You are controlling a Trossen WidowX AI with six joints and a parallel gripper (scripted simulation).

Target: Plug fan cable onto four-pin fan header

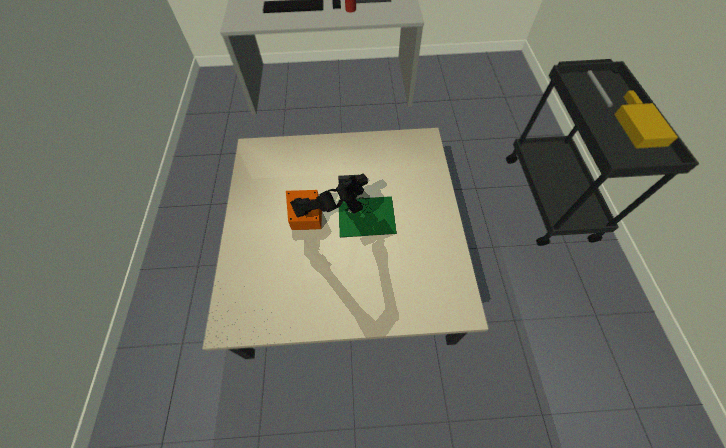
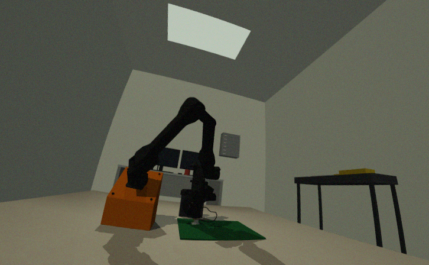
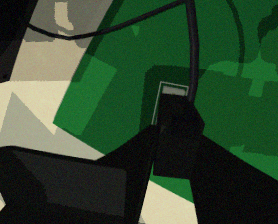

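The green board (image 1: 354,229) (image 2: 189,234) (image 3: 95,97) lies flat on the table. My gripper (image 2: 195,218) (image 3: 171,133) is low over its near-base side, pointing down, and is shut on the black fan plug (image 3: 176,155). The dark cable (image 3: 193,55) leaves the plug and loops up; it also shows beside the gripper in the exterior view (image 2: 216,214). The pale header (image 2: 195,222) (image 3: 174,90) is directly under the plug, with its thin light rim showing past the plug's far end and left side. The plug covers the rest, so its depth on the pins cannot be told.
The orange base block (image 1: 305,223) (image 2: 129,212) carries the arm beside the board. The arm's shadow falls across the board and the pale table (image 1: 276,289). A black cart (image 1: 583,122) with a yellow object and a grey desk (image 1: 321,22) stand away from the table.
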